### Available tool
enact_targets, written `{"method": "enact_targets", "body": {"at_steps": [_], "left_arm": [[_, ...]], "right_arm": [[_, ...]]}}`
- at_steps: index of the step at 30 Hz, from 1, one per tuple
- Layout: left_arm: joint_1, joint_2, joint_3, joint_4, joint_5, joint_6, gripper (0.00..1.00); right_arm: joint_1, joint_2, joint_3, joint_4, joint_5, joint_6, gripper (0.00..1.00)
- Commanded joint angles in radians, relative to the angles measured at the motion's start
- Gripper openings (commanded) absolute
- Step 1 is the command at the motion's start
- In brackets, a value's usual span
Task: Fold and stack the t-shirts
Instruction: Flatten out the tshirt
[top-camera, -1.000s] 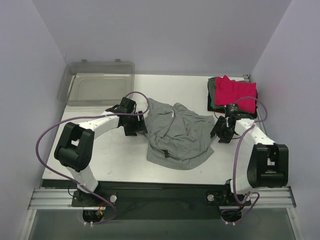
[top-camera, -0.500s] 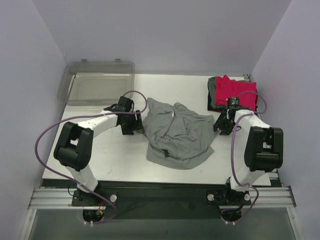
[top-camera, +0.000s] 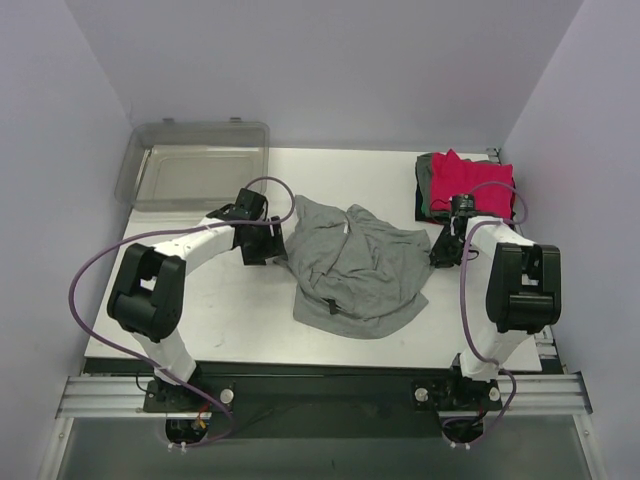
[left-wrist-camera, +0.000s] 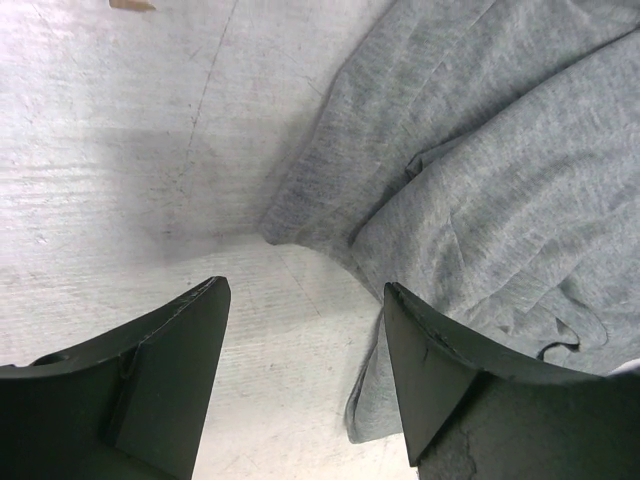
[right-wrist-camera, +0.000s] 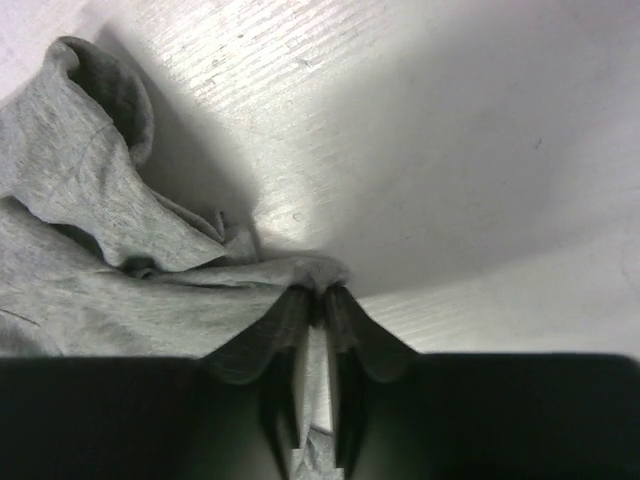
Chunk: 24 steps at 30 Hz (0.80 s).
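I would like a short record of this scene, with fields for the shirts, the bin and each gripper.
Unfolded shirt: large heather-grey cloth t-shirt, crumpled, in the middle
Folded stack: bright pink-red folded t-shirt on top, far right corner
Bin: clear plastic bin, far left
Left gripper: open, at the shirt's left edge
Right gripper: closed on the shirt's right edge

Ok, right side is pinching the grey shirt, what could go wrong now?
The right gripper is shut on only a thin edge fold of the crumpled heather-grey t-shirt; it may slip out on a pull. The left gripper stands open at the other edge, holding nothing, so a one-sided pull would likely bunch it.
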Motion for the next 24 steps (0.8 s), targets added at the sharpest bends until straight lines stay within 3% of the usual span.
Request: {"method": "enact_targets", "body": {"at_steps": [1, 3, 13, 17, 21, 22, 23, 24], "left_arm": [[0.003, 0.002, 0.065, -0.003, -0.039, 0.031, 0.73], [0.001, 0.035, 0.081, 0.003, -0.042, 0.042, 0.72], [-0.037, 0.158, 0.2, -0.06, -0.114, 0.056, 0.61], [-0.048, 0.151, 0.182, -0.073, -0.159, 0.057, 0.57], [-0.049, 0.161, 0.13, 0.001, -0.053, 0.05, 0.37], [-0.049, 0.166, 0.119, 0.033, -0.033, 0.04, 0.16], [-0.049, 0.166, 0.113, 0.038, -0.016, 0.025, 0.04], [-0.048, 0.163, 0.113, 0.038, -0.013, 0.022, 0.0]], "right_arm": [[-0.006, -0.001, -0.007, -0.057, 0.038, -0.01, 0.1], [-0.006, -0.006, -0.002, -0.078, 0.045, -0.013, 0.0], [-0.02, -0.141, 0.007, -0.167, 0.029, 0.002, 0.0], [-0.023, -0.161, 0.029, -0.184, 0.025, 0.002, 0.0], [-0.03, -0.207, 0.064, -0.219, 0.015, 0.002, 0.0], [-0.033, -0.218, 0.074, -0.242, 0.012, 0.002, 0.0], [-0.035, -0.228, 0.085, -0.254, 0.011, 0.001, 0.0], [-0.038, -0.251, 0.119, -0.27, 0.011, -0.001, 0.0]]}}
